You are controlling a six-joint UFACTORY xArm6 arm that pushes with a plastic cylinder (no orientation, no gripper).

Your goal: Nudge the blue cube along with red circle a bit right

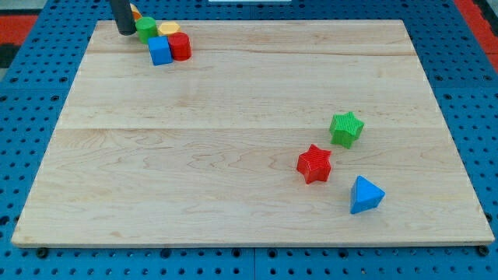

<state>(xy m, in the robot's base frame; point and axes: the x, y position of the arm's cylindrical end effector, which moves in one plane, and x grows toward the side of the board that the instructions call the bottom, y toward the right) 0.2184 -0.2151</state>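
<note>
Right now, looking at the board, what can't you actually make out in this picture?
- Orange block, camera view: mostly hidden behind my rod, shape unreadable.
- Yellow block: partly covered by the red circle, hexagonal top visible.
- My tip: rests left of the green block; contact uncertain.
- Rod's upper part: cut off by the view's top edge.

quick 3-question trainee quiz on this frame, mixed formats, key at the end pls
1. True or false: the blue cube touches the red circle block.
2. Which block lies nearest the view's bottom right? A) green star block B) red star block C) blue triangular block
3. Fill in: my tip stands at the view's top left, just to the view's ____ of the green round block.

Key: 1 true; 2 C; 3 left. Note: a yellow hexagonal block and an orange block, its shape unclear, also sit in that cluster on the wooden board.
</note>
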